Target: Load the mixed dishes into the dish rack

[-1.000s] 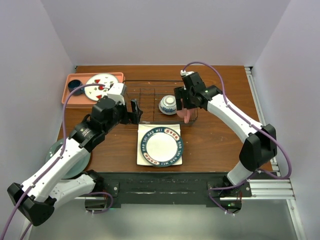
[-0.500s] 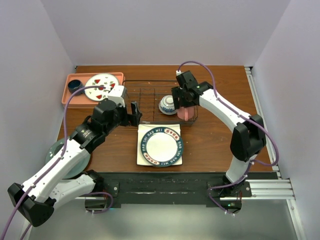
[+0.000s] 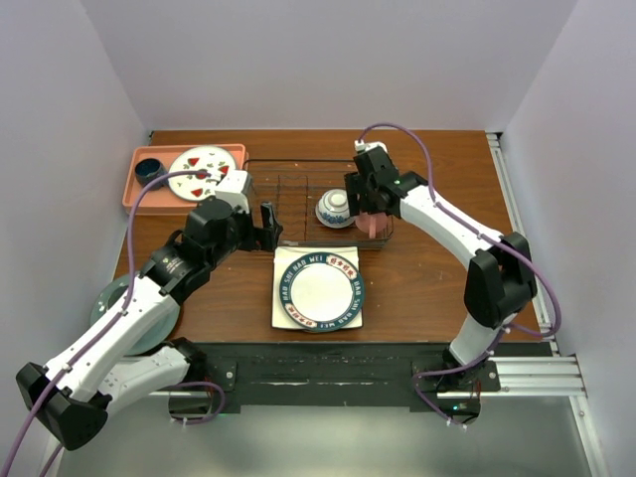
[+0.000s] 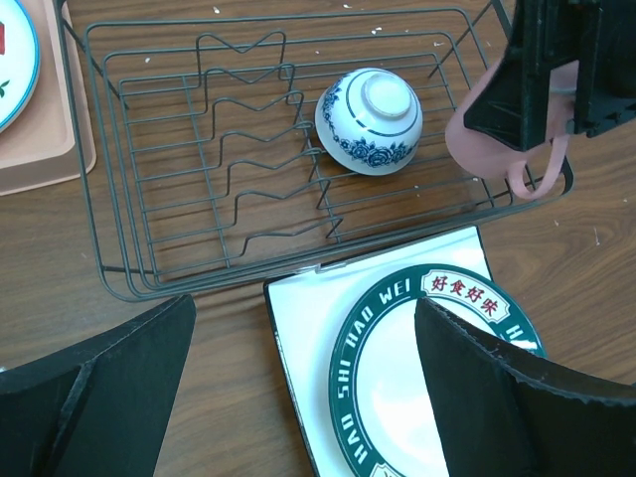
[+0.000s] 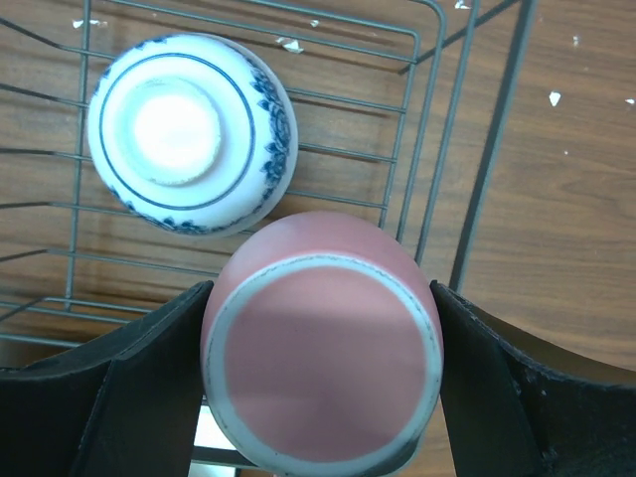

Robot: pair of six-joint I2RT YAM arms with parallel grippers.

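My right claw [image 3: 370, 207] is clamped on the pink mug [image 5: 320, 343], base toward my wrist, at the near right corner of the dish rack [image 4: 229, 281], just beside the upturned blue-and-white bowl [image 4: 370, 121] inside it. My left claw [image 4: 298, 397] hangs spread apart by the rack's near edge, above the lettered plate [image 4: 437, 368] stacked on the white square plate [image 4: 298, 328].

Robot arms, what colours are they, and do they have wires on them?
Both the left arm and the right arm are made of smooth white tube-shaped links joined by chunky black joints. A thin purple cable loops along each one. The jaws are matte black, flat and wedge-shaped. I can't make out any writing on them.
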